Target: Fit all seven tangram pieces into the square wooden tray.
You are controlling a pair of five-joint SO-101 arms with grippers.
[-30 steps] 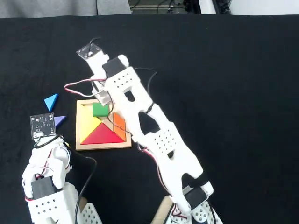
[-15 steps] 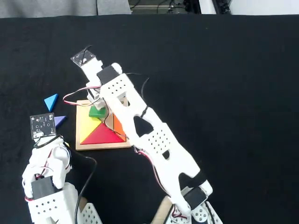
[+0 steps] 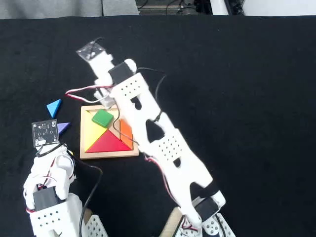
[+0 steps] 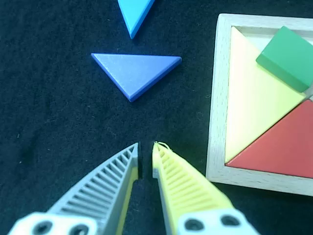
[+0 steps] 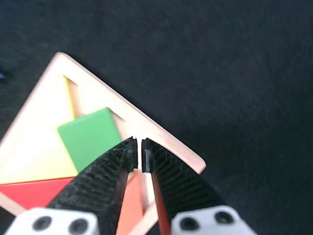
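The square wooden tray (image 3: 109,154) holds a yellow triangle (image 3: 91,132), a red triangle (image 3: 108,143) and an orange piece (image 3: 126,133). A green square (image 3: 102,118) lies askew in the tray's far part, overlapping the yellow triangle (image 5: 29,152). My right gripper (image 5: 137,143) is shut and empty, over the tray's far rim (image 5: 161,137) just beside the green square (image 5: 90,137). Left of the tray lie a dark blue triangle (image 4: 134,73) and a light blue triangle (image 4: 135,12). My left gripper (image 4: 145,147) is slightly open, empty, just short of the dark blue triangle.
The right arm (image 3: 163,143) stretches from the near edge over the tray's right side. The left arm (image 3: 49,177) stands at the near left. Black cloth covers the table, with open room to the right and at the back.
The right gripper swung left over the green square, then came back toward the far rim. The green square has turned and now lies askew. The left arm has kept still.
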